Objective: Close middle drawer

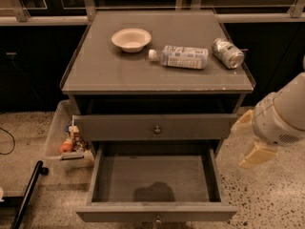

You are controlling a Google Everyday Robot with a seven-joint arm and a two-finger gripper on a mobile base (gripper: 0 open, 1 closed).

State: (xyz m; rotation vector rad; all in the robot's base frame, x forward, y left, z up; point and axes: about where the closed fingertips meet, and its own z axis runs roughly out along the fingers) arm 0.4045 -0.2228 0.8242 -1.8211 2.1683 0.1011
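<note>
The middle drawer [155, 180] is a grey drawer pulled far out at the bottom of the view. Its shallow grey box is empty, and its small round knob [157, 219] sits on the front at the frame's lower edge. The drawer above [155, 127] stands slightly out, with a brass knob. My gripper [249, 140] is open and empty, low beside the cabinet's right side. It is level with the gap between the two drawers and touches neither. Its cream fingers [257, 156] point left and down.
On the cabinet top [95, 75] stand a cream bowl [131, 38], a lying plastic bottle [181, 57] and a lying can [228, 52]. A clear bin [59, 142] with small items sits on the floor at the left. A black pole [28, 192] lies on the floor at the lower left.
</note>
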